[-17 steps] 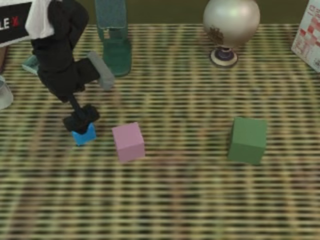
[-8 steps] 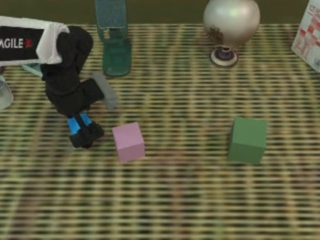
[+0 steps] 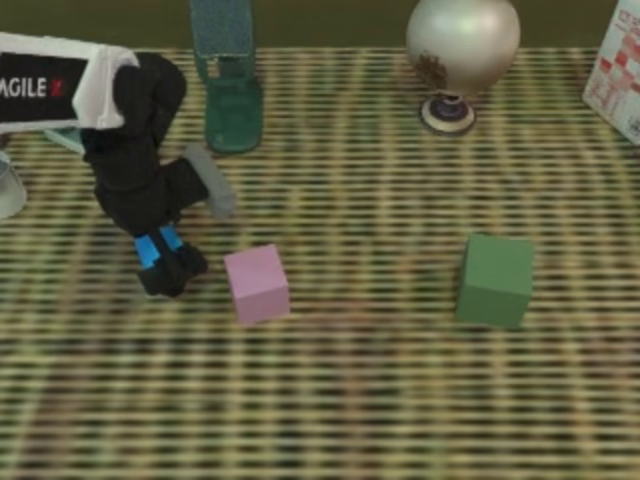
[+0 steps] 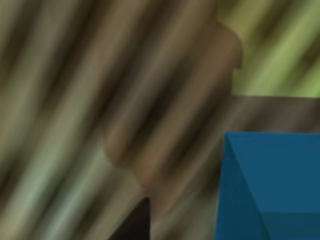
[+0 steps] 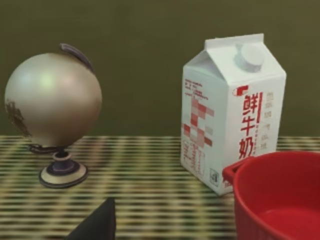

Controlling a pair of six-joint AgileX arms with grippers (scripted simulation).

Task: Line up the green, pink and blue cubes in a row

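The left gripper (image 3: 165, 265) is over the small bright blue matte cube (image 3: 152, 246), which rests at the left of the striped woven table mat (image 3: 400, 400); the mid-sized light pink matte cube (image 3: 257, 284) lies just right of it; the large dull green matte cube (image 3: 495, 279) sits well apart, farther right; the right arm shows in no top view, and its wrist camera faces a white milk carton (image 5: 230, 107).
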